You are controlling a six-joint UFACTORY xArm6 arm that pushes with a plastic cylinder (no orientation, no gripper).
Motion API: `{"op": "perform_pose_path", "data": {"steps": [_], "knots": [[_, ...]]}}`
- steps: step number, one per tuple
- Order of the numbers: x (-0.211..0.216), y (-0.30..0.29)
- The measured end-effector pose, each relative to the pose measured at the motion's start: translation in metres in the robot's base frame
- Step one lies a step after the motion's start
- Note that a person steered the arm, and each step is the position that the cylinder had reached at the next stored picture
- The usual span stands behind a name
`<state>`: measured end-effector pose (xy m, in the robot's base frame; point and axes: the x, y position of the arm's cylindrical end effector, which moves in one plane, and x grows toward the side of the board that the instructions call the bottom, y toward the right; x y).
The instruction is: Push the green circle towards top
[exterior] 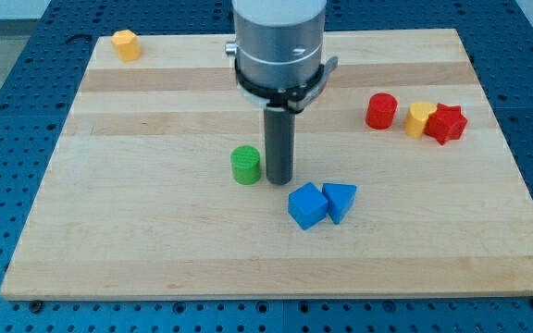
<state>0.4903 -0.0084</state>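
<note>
The green circle (245, 165), a short green cylinder, stands on the wooden board (155, 240) a little left of centre. My tip (278, 179) is the lower end of the dark rod. It rests just to the right of the green circle, with a narrow gap between them. The rod hangs from the grey arm body (278, 42) at the view's top centre.
A blue cube (307, 205) and a blue triangular block (340, 201) sit touching, just below and right of my tip. A red cylinder (381, 111), a yellow block (420, 118) and a red star block (446, 123) sit at the right. An orange block (126, 44) is at the top left corner.
</note>
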Motion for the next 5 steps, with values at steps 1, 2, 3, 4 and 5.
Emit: {"op": "perform_pose_path", "data": {"steps": [1,2,3,4,5], "knots": [[0.025,-0.014],[0.03,-0.031],[-0.006,-0.04],[-0.044,-0.04],[-0.047,-0.04]]}}
